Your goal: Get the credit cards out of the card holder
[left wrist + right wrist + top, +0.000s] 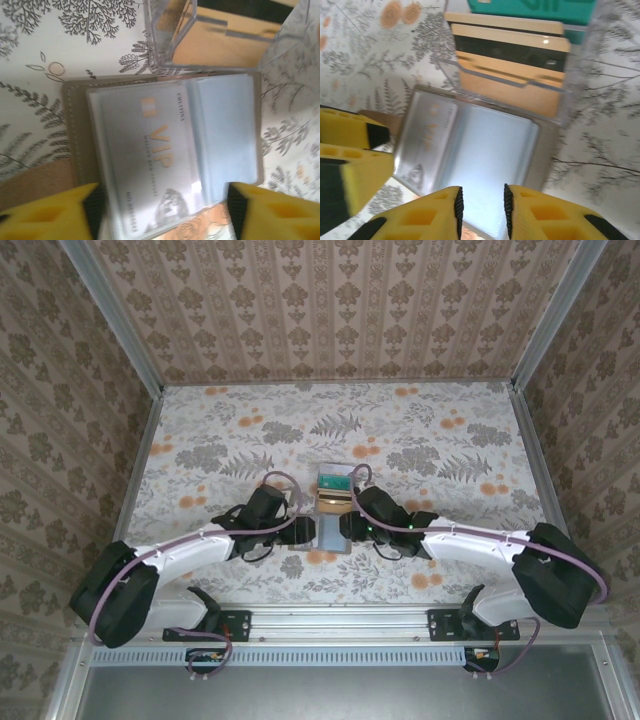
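The taupe card holder (75, 130) lies open and flat on the floral table, its clear pocket faces up. A pale VIP credit card (145, 150) lies inside one pocket near my left gripper (164, 207), whose jaws stand wide on either side of it. My right gripper (481, 210) hovers over the holder's (547, 150) other pocket, jaws a narrow gap apart with nothing pinched. Both grippers meet at the holder (329, 540) in the top view. A teal credit card (530, 7) and a gold-tan credit card (510, 45) rest in a clear box.
The clear plastic box (333, 490) stands just beyond the holder, touching its far edge. Patterned walls enclose the table on three sides. A strip of brown tape or card (35, 180) lies on the cloth under the holder's left side.
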`<state>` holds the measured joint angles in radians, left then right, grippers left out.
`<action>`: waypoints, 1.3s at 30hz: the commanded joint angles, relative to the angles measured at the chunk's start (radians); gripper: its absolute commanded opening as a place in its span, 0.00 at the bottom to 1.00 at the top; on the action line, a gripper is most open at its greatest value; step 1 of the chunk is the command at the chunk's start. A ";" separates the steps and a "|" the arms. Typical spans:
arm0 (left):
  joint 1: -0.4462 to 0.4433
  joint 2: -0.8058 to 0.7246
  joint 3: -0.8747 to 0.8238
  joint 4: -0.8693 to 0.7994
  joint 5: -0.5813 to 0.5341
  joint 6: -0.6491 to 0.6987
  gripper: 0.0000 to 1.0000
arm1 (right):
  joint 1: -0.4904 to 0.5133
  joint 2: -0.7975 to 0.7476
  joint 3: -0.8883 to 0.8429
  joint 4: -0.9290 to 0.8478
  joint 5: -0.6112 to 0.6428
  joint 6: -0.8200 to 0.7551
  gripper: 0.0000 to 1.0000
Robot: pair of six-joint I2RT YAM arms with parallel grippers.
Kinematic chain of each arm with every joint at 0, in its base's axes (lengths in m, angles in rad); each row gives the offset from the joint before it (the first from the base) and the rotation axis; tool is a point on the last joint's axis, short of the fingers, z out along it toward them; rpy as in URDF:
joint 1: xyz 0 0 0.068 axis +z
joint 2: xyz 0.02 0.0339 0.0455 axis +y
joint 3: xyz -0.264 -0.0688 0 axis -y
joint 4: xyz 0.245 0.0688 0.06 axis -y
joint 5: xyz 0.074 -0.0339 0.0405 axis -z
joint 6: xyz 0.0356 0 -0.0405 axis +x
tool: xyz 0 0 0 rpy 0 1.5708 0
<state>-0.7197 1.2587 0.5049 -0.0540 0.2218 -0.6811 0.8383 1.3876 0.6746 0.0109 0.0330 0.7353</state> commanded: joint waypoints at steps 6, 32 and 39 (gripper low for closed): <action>0.048 0.049 -0.041 0.055 0.032 0.016 0.24 | 0.022 0.178 0.074 0.165 -0.147 0.156 0.28; 0.042 0.111 -0.066 0.102 0.044 -0.021 0.18 | 0.027 0.365 0.112 0.226 -0.190 0.284 0.24; 0.034 0.106 -0.065 0.099 0.044 -0.027 0.17 | 0.027 0.384 0.118 0.241 -0.205 0.291 0.20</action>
<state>-0.6739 1.3533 0.4530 0.0570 0.2508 -0.6903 0.8604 1.7462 0.7738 0.2474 -0.1513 1.0084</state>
